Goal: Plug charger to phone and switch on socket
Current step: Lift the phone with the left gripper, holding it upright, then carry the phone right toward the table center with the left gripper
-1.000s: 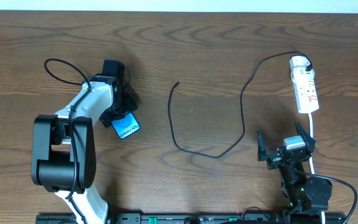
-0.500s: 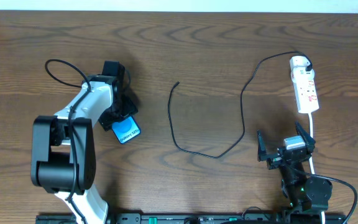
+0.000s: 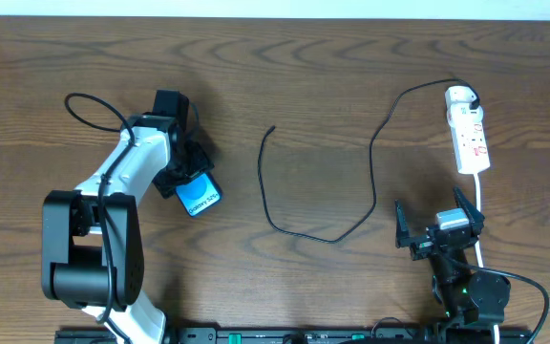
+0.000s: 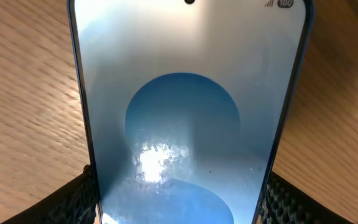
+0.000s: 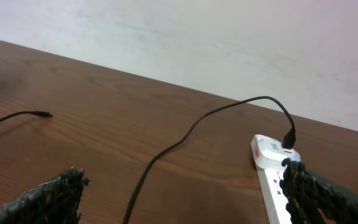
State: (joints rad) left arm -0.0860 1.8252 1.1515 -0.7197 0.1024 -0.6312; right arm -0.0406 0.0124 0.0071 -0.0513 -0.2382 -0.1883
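The phone (image 3: pixel 199 199), with a bright blue screen and dark text, is at the left of the table. My left gripper (image 3: pixel 185 172) is shut on it; in the left wrist view the phone (image 4: pixel 188 112) fills the frame between both fingers. The charger, a thin black cable (image 3: pixel 370 143), runs from the white socket strip (image 3: pixel 468 139) at the far right, loops across the middle and ends in a free plug tip (image 3: pixel 272 128). My right gripper (image 3: pixel 439 229) is open and empty near the front right. The right wrist view shows the cable (image 5: pixel 185 134), its tip (image 5: pixel 42 114) and the socket (image 5: pixel 278 180).
The socket's white cord (image 3: pixel 481 215) runs from the strip toward the front, past my right arm's base. The table's far edge meets a white wall (image 5: pixel 197 43).
My left gripper has lifted the phone a little, moved it to the right and turned it slightly. The right arm and the cable have not moved.
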